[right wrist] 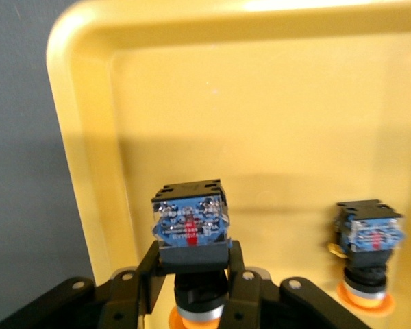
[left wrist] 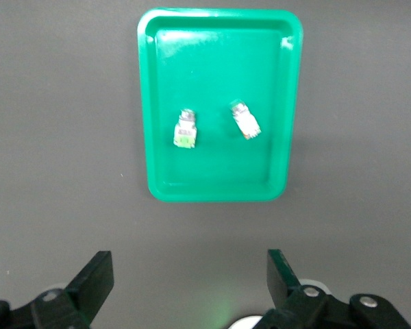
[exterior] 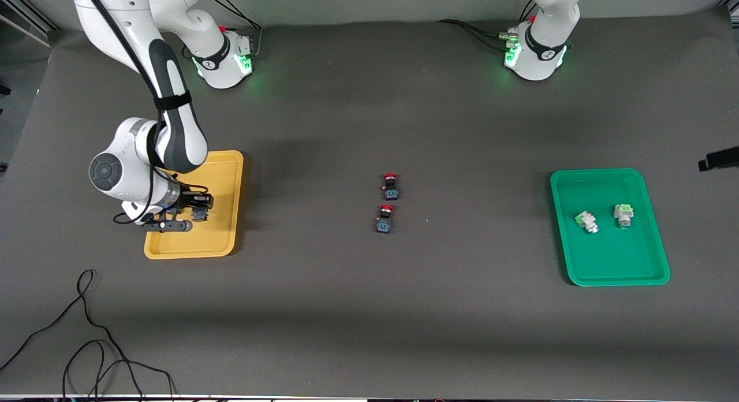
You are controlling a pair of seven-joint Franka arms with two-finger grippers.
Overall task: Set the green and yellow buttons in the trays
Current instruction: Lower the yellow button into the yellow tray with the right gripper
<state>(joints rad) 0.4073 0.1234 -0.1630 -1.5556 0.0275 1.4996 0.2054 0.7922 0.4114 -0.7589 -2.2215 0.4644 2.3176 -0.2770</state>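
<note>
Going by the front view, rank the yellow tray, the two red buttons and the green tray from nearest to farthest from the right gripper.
1. Yellow tray, directly under the right gripper.
2. The two red buttons, mid-table; too close to call between them.
3. Green tray, at the left arm's end of the table.

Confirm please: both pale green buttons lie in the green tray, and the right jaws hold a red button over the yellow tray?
Not quite. The held button has an orange-yellow cap, not red, as the right wrist view shows. The rest stands: both pale green buttons lie in the green tray.
</note>
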